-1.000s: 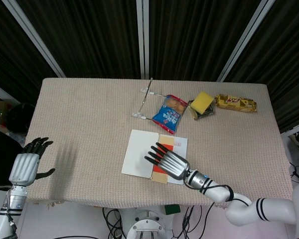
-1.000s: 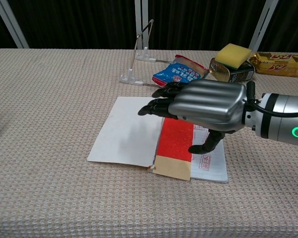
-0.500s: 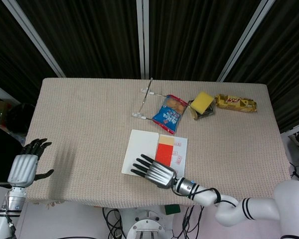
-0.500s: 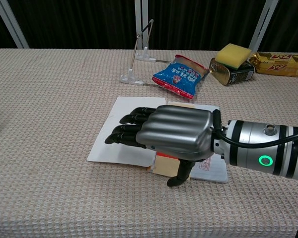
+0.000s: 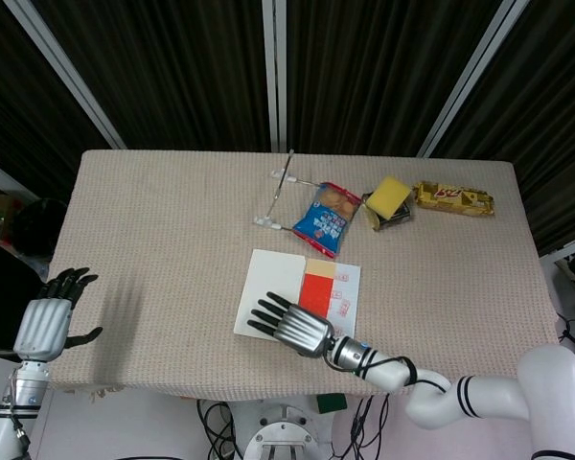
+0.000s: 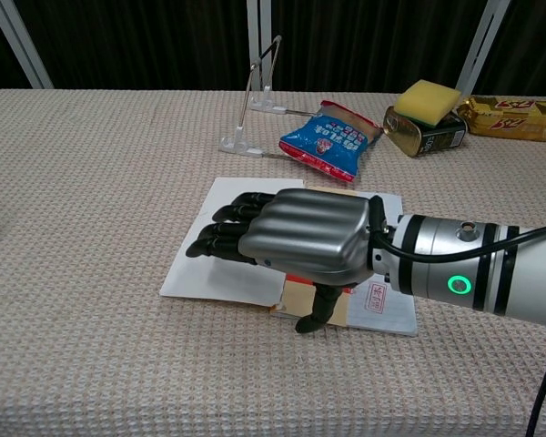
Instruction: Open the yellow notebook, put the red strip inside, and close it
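Note:
The notebook (image 5: 268, 287) lies open near the table's front edge, its white page (image 6: 223, 228) to the left. The red strip (image 5: 316, 287) lies along the middle of the open notebook, with a tan band (image 6: 296, 296) below it. My right hand (image 5: 289, 326) is over the notebook's front part, palm down, fingers spread toward the left page and holding nothing. In the chest view the right hand (image 6: 300, 238) hides most of the strip. Whether it touches the page I cannot tell. My left hand (image 5: 48, 321) hangs open off the table's left edge.
At the back stand a wire stand (image 5: 280, 187), a blue snack bag (image 5: 327, 218), a yellow sponge on a tin (image 5: 388, 196) and a gold chocolate bar (image 5: 452, 198). The beige cloth (image 5: 153, 240) covers the whole table top.
My right hand has slid toward the front left of the notebook, uncovering the red strip in the head view. The left hand has barely moved.

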Action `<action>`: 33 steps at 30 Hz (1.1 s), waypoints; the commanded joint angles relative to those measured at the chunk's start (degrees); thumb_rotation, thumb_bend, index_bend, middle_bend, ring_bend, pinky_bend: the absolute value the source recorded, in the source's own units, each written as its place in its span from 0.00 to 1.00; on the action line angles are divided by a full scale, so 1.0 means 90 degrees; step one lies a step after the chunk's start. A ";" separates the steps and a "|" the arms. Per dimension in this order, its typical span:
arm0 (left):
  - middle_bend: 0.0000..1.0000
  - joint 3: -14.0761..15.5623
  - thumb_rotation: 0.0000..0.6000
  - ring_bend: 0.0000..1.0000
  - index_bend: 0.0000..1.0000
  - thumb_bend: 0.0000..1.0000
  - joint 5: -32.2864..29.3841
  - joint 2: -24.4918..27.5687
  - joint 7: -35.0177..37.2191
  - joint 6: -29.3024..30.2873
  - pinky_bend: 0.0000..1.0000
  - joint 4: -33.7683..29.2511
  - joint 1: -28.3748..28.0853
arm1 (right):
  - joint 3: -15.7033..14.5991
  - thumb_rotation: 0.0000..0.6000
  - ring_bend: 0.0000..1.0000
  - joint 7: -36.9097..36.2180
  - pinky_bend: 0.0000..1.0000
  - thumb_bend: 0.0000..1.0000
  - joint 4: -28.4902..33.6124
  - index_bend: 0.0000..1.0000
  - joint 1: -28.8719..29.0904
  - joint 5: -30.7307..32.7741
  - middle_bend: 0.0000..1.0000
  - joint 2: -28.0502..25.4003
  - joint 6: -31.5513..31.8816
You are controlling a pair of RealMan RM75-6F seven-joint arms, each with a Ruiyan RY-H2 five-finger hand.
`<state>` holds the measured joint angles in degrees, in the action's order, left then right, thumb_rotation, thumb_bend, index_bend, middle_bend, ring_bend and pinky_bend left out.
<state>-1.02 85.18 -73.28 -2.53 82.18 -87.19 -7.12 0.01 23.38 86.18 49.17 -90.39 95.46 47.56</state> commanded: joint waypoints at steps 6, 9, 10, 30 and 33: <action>0.13 -0.0001 1.00 0.11 0.19 0.05 0.0009 0.0003 0.0012 0.0012 0.20 0.0012 0.0010 | -0.0089 1.00 0.00 -0.0262 0.00 0.00 0.0246 0.06 -0.0252 -0.0339 0.04 -0.0571 0.0677; 0.13 -0.0006 1.00 0.11 0.19 0.05 0.0011 -0.0003 0.0035 0.0026 0.20 0.0020 0.0017 | -0.0094 1.00 0.00 -0.0261 0.00 0.00 0.0180 0.06 -0.0407 -0.0160 0.04 -0.0865 0.0765; 0.13 -0.0007 1.00 0.11 0.19 0.05 0.0014 -0.0008 0.0039 0.0027 0.20 0.0025 0.0017 | -0.0104 1.00 0.00 -0.0254 0.00 0.00 0.0153 0.06 -0.0443 -0.0097 0.04 -0.0927 0.0752; 0.13 -0.0024 1.00 0.11 0.19 0.05 -0.0029 -0.0061 0.0019 -0.0064 0.20 0.0053 -0.0021 | 0.0063 1.00 0.00 -0.0406 0.00 0.00 -0.0869 0.06 -0.0267 0.0042 0.04 -0.0357 0.0336; 0.13 -0.0024 1.00 0.11 0.19 0.05 -0.0029 -0.0072 0.0040 -0.0065 0.20 0.0068 -0.0019 | 0.0114 1.00 0.00 -0.0412 0.00 0.00 -0.0928 0.06 -0.0208 0.0041 0.04 -0.0293 0.0305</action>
<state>-1.23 84.91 -73.90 -2.20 81.57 -86.60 -7.30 1.00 19.68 77.87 47.26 -90.02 92.77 50.34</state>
